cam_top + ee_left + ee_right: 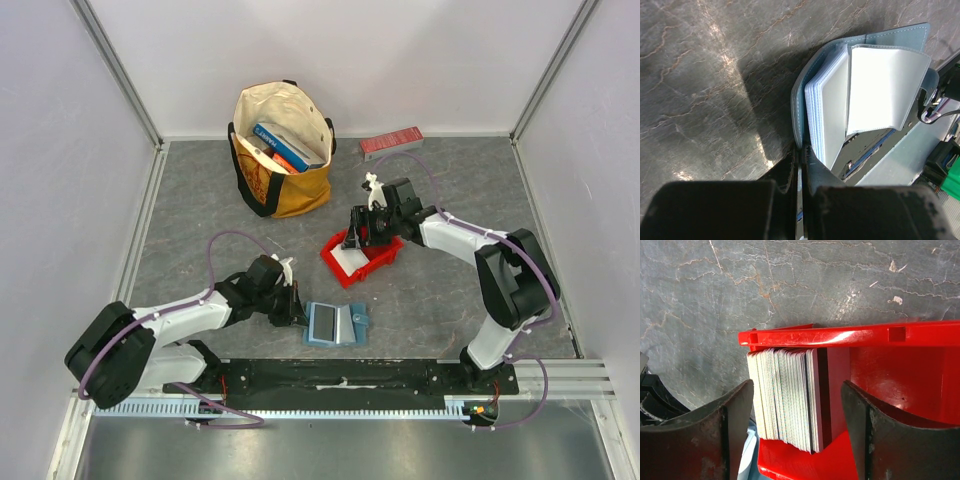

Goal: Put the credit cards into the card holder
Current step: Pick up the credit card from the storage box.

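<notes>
The teal card holder [335, 323] lies open on the table near the front edge, its pale slotted sleeves [865, 85] fanned up. My left gripper [297, 312] is shut on the holder's left cover, and in the left wrist view that gripper [802, 155] pinches the teal edge [799, 120]. A stack of credit cards [790, 395] stands on edge in the red bin [840, 335]. My right gripper [796, 390] hangs over the bin [385, 258], open, one finger on each side of the stack with a gap on both sides.
A yellow and cream tote bag [283, 150] with books stands at the back. A long red box [392, 143] lies against the back wall. White walls close in the grey table on three sides.
</notes>
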Controlling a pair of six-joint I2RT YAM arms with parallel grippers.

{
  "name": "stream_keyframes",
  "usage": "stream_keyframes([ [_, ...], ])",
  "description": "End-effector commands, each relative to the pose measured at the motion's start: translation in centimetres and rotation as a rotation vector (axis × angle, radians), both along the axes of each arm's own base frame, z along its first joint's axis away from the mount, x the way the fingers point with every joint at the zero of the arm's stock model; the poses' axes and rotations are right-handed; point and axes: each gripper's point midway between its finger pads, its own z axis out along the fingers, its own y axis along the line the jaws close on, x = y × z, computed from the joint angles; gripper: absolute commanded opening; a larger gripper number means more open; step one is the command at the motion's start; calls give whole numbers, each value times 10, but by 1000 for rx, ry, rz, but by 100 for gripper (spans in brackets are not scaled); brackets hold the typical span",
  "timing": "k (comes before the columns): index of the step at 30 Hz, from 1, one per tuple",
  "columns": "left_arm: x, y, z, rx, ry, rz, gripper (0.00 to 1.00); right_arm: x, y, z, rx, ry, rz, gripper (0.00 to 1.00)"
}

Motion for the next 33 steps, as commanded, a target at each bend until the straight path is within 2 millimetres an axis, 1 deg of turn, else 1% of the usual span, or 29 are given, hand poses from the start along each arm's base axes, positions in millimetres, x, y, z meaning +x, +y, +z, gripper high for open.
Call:
stream_keyframes([
  [1, 10, -9, 10, -27, -58, -36, 2, 10, 3, 2, 9, -29, 9, 80],
  [4, 9, -10, 10, -28, -57, -40, 2, 8, 3, -3, 4, -16, 16, 83],
  [6, 9, -10, 9, -25, -55, -41, 2, 6, 5, -5, 12, -3, 29, 84],
  [10, 9, -10, 9, -24, -53, -43, 2, -1, 10, -4, 38, 16, 69, 78],
  [17, 9, -10, 10, -26, -56, -43, 2, 0, 11, 10, 58, -7, 65, 69],
  [20, 9, -10, 9, -25, -51, -45, 2, -1, 11, 12, 64, -8, 68, 65],
  [26, 9, -10, 8, -26, -52, -45, 2, -3, 10, 12, 62, -3, 61, 61],
  [33, 8, -11, 7, -30, -47, -52, 2, -1, 7, 16, 55, -19, 47, 56],
])
